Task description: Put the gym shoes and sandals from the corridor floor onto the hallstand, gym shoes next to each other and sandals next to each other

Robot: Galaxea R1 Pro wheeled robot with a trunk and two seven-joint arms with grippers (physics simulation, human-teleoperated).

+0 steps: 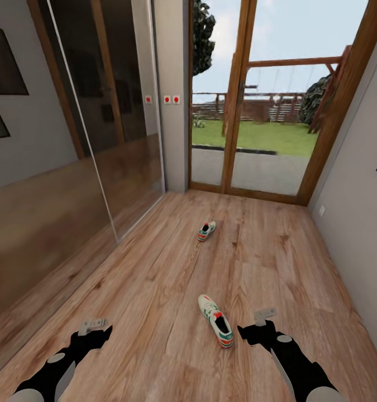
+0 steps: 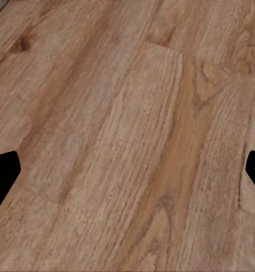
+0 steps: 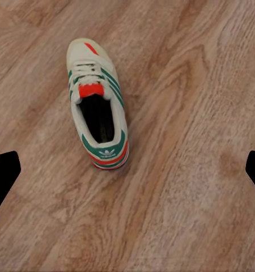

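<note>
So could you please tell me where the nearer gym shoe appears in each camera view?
Head view: the nearer gym shoe lies on the floor low in the picture, just left of the right tool.
Right wrist view: the same shoe sits upper left of centre, heel toward the camera.
Left wrist view: bare planks, no shoe.
Shared landmark: the wood-grain corridor floor.

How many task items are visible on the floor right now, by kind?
Gym shoes: 2, near gym shoe by the right hand, far gym shoe toward the glass door
Sandals: 0 visible
Total: 2, both on the corridor floor
</note>
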